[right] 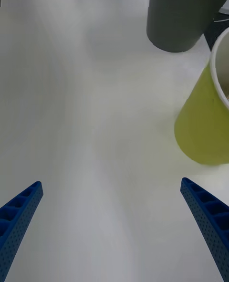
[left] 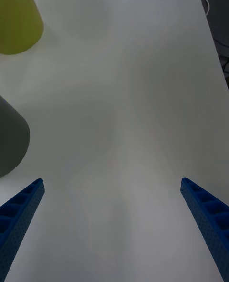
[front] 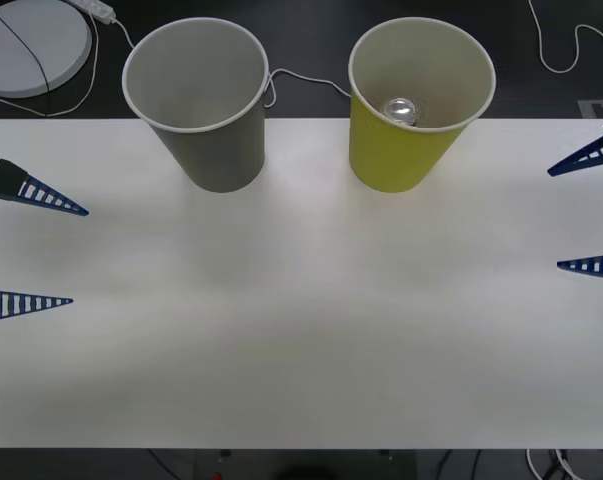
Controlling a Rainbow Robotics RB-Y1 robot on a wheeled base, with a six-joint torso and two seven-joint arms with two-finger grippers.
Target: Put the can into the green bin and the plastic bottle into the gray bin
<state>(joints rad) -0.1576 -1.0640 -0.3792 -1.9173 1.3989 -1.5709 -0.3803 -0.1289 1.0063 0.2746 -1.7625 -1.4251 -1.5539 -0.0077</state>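
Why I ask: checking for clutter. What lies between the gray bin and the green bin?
Nothing but bare white table between the gray bin and green bin, per the front view.

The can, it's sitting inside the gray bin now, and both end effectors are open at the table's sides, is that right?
Not quite. The can lies inside the green bin, not the gray bin; the front view shows its metal top in the green one. The rest holds: the left end effector and the right end effector are open at the table's sides.
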